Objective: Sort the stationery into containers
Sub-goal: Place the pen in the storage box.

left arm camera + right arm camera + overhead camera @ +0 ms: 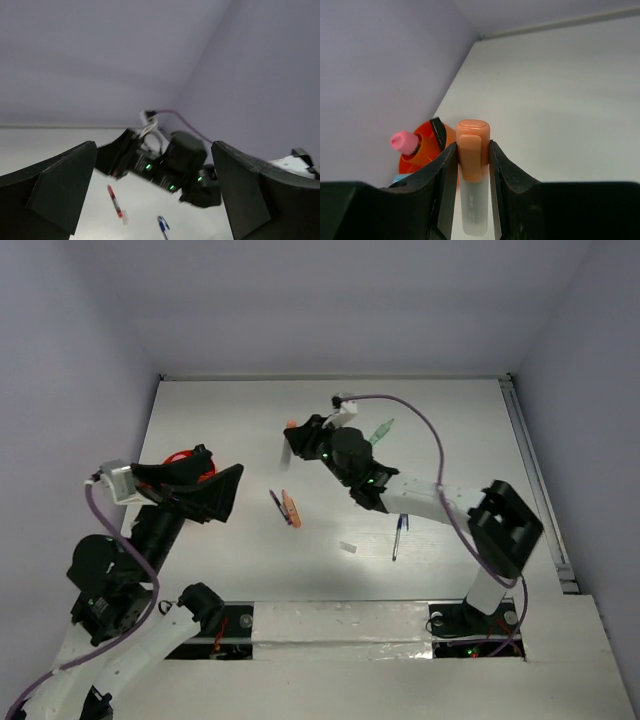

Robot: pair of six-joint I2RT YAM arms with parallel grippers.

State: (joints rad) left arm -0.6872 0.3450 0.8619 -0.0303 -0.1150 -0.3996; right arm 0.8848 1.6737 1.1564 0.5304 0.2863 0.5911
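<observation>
Right gripper (472, 150) clamps the orange-capped, clear-barrelled plastic marker (473, 175). Left gripper (154, 165) stands fully spread, empty, apparently above the round orange-red plastic pot (181, 457).

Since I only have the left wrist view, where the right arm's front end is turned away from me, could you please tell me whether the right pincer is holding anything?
Observer: Yes, the right pincer is shut on an orange-capped marker, as the right wrist view shows.
Operator: Thank you. Is anything in the container yet?
Observer: A pink-capped tube pokes out of the orange pot.
Operator: What else out of my sight is waiting to be sorted?
Observer: A see-through green stationery item lies on the table, toward its far side in the top view.
</observation>
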